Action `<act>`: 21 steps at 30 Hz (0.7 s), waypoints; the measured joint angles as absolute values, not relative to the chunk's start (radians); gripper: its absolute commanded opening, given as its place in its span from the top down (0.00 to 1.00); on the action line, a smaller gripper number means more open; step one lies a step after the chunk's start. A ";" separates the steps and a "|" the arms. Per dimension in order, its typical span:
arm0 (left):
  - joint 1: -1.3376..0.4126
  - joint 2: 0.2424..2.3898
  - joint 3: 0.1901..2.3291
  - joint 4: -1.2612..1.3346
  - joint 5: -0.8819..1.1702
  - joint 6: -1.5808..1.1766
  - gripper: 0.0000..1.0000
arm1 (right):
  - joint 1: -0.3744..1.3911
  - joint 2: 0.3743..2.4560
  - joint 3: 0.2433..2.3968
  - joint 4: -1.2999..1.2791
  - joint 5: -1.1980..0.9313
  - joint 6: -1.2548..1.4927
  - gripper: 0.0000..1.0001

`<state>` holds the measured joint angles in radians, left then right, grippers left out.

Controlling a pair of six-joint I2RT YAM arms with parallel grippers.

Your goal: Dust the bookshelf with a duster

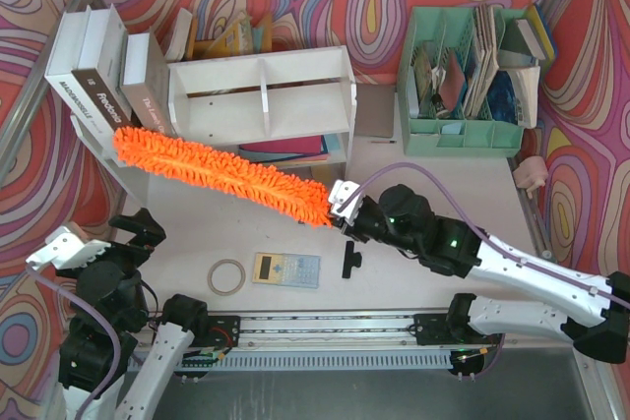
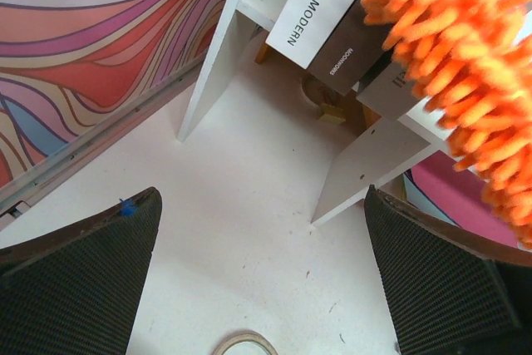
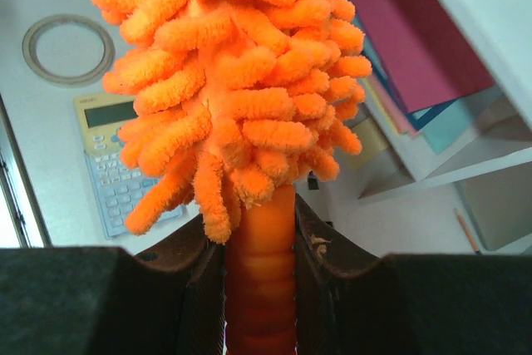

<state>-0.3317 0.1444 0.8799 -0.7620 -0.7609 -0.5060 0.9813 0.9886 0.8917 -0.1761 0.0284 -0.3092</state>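
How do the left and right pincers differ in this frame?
The left pincer is open and empty; the right pincer is shut on the handle of the duster. The left one is folded near its base, while the right one is stretched out toward the bookshelf. Both have dark fingers.

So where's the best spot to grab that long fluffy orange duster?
By the bare ribbed handle at the near end of the long fluffy orange duster, coming in along its length. It's slim and firm; the fluff is wide and squashy. The right claw holds it there.
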 measured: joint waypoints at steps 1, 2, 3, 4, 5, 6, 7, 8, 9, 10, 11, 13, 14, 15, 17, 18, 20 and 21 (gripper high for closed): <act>-0.332 0.144 0.880 -0.762 -0.759 -0.506 0.01 | 0.981 0.987 0.914 -0.186 0.030 -0.314 1.00; -0.332 0.144 0.879 -0.762 -0.758 -0.507 0.02 | 0.981 0.986 0.934 -0.196 0.034 -0.318 1.00; -0.332 0.144 0.879 -0.762 -0.758 -0.509 0.02 | 0.981 0.981 0.950 -0.200 0.036 -0.323 1.00; -0.332 0.144 0.879 -0.762 -0.758 -0.509 0.01 | 0.981 0.975 0.961 -0.200 0.038 -0.326 1.00; -0.332 0.144 0.879 -0.762 -0.758 -0.509 0.01 | 0.981 0.966 0.968 -0.200 0.038 -0.329 1.00; -0.332 0.144 0.879 -0.762 -0.758 -0.509 0.01 | 0.981 0.953 0.971 -0.199 0.044 -0.330 1.00; -0.332 0.144 0.879 -0.762 -0.757 -0.509 0.01 | 0.981 0.943 0.971 -0.199 0.050 -0.331 1.00; -0.332 0.144 0.879 -0.762 -0.756 -0.509 0.01 | 0.981 0.934 0.971 -0.200 0.057 -0.332 1.00; -0.332 0.144 0.879 -0.762 -0.756 -0.509 0.02 | 0.981 0.929 0.971 -0.200 0.064 -0.332 1.00; -0.332 0.144 0.879 -0.762 -0.756 -0.509 0.01 | 0.981 0.925 0.971 -0.201 0.070 -0.332 1.00; -0.332 0.144 0.879 -0.762 -0.756 -0.509 0.01 | 0.981 0.924 0.968 -0.200 0.074 -0.331 1.00; -0.332 0.144 0.879 -0.762 -0.755 -0.509 0.01 | 0.981 0.923 0.953 -0.200 0.079 -0.324 1.00; -0.332 0.144 0.879 -0.762 -0.755 -0.509 0.02 | 0.981 0.923 0.941 -0.201 0.079 -0.318 1.00; -0.332 0.144 0.879 -0.762 -0.755 -0.509 0.01 | 0.981 0.923 0.928 -0.201 0.079 -0.312 1.00; -0.332 0.145 0.879 -0.762 -0.755 -0.510 0.02 | 0.981 0.923 0.902 -0.205 0.079 -0.297 1.00; -0.332 0.145 0.879 -0.762 -0.755 -0.509 0.01 | 0.981 0.924 0.892 -0.208 0.078 -0.289 1.00; -0.332 0.145 0.879 -0.762 -0.755 -0.509 0.02 | 0.981 0.924 0.873 -0.213 0.077 -0.274 1.00; -0.332 0.145 0.879 -0.762 -0.755 -0.509 0.02 | 0.981 0.924 0.867 -0.215 0.076 -0.268 1.00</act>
<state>-0.3317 0.1452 0.8795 -0.7620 -0.7551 -0.5095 0.9813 0.9237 0.8669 -0.2150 0.0757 -0.2676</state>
